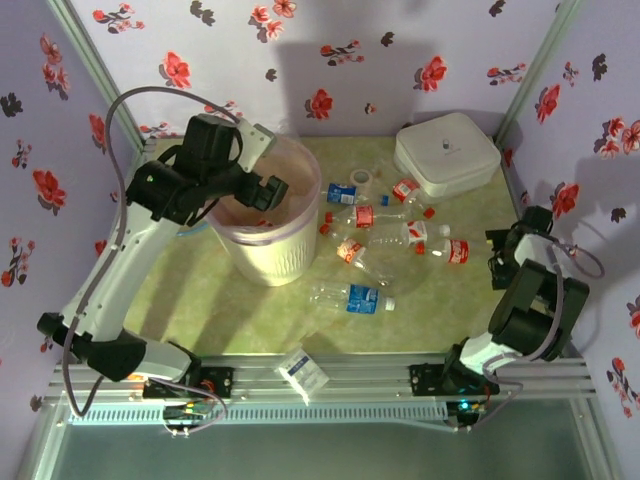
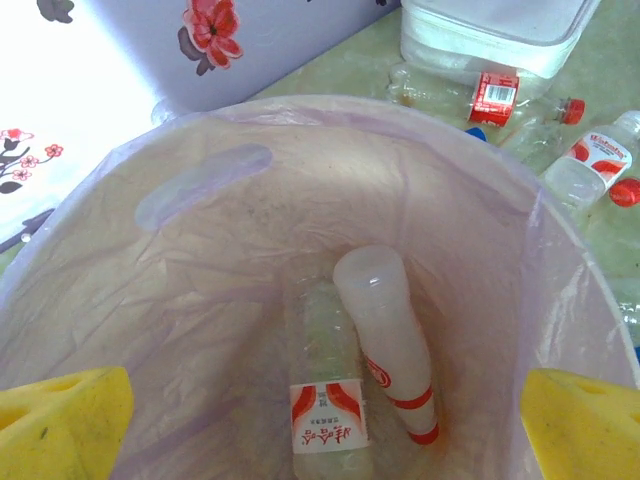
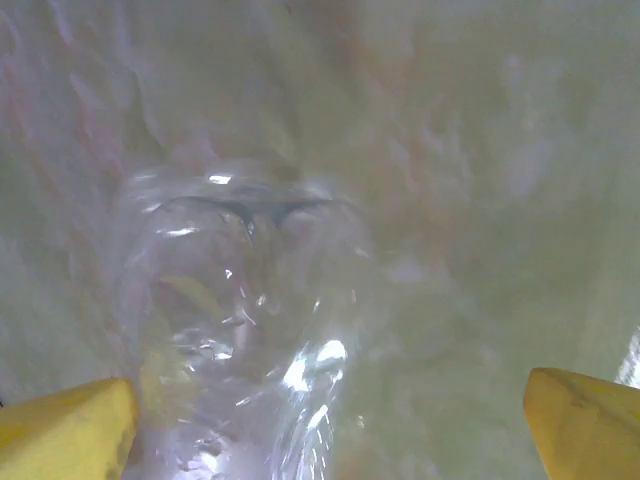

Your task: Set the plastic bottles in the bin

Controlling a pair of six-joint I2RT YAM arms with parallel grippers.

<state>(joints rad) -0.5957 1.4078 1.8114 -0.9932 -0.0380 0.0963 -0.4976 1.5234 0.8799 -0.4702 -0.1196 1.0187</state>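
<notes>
Nearest you, a small packet (image 1: 302, 368) lies on the front rail; leave it, it is no part of the job. On your right, the right gripper (image 3: 320, 425) hangs low over the table (image 1: 240, 310) with its yellow fingers (image 3: 60, 435) spread wide. A clear bottle (image 3: 240, 330) lies close beneath, blurred and nearer one finger than the other; I cannot tell whether it touches either.

I judge this pickup to be your step. Shift sideways until the bottle's body is centred, then descend and close slowly, since thin crushed plastic is likely to buckle or squirt out.

Further in, the plastic bottles (image 1: 400, 235) yet to go lie scattered mid-table, with one blue-labelled bottle (image 1: 362, 298) apart from the cluster, near the bin's foot. Take one at a time.

Left of them stands the bin (image 1: 275, 255), with two bottles (image 2: 325, 400) already at its bottom. The left gripper (image 1: 270, 192) hovers over its mouth, fingers wide and holding nothing; move it clear before the right arm carries across. At the far edge, avoid the white box (image 1: 447, 152).
</notes>
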